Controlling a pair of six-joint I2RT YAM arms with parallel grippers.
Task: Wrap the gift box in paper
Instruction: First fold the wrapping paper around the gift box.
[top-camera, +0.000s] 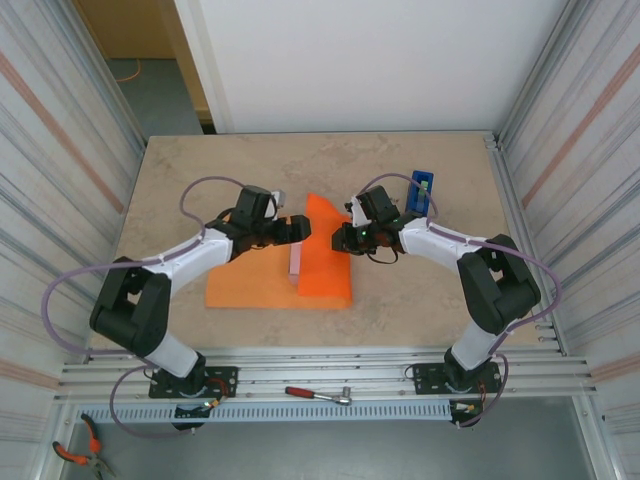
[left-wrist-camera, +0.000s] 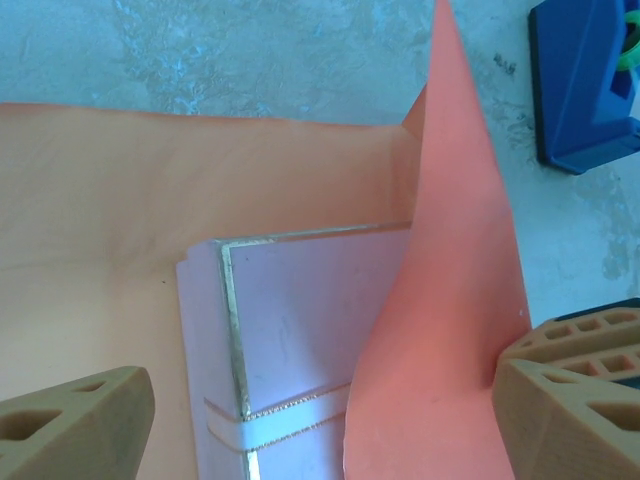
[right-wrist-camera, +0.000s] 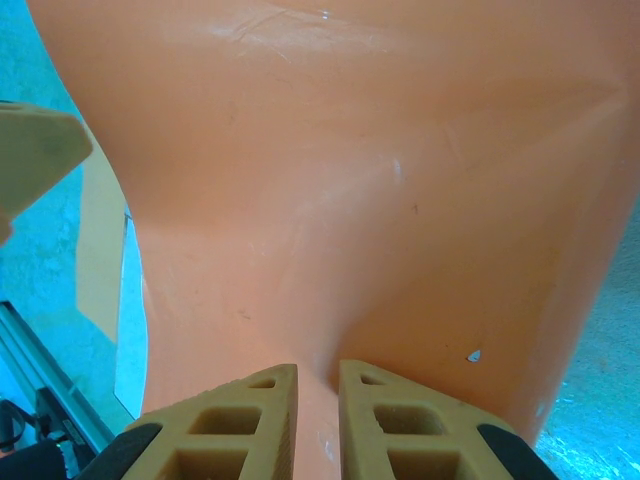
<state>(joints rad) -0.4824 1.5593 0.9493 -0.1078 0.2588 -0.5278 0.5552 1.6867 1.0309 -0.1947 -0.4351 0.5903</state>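
Note:
The orange paper (top-camera: 270, 285) lies flat on the table, its right part lifted and folded leftward over the gift box (top-camera: 295, 262). In the left wrist view the pale pink gift box (left-wrist-camera: 300, 330) has a silver edge and a white ribbon band. It rests on the paper (left-wrist-camera: 130, 190), and the raised flap covers its right side. My left gripper (top-camera: 297, 229) hangs open over the box, one finger (left-wrist-camera: 80, 425) on each side. My right gripper (top-camera: 345, 238) is shut on a pinched fold of the paper (right-wrist-camera: 350, 180), holding the flap up.
A blue tape dispenser (top-camera: 421, 192) stands just behind the right gripper, also at the upper right of the left wrist view (left-wrist-camera: 585, 80). A red-handled tool (top-camera: 318, 395) lies on the front rail, pliers (top-camera: 75, 455) at the bottom left. Corrugated walls close both sides.

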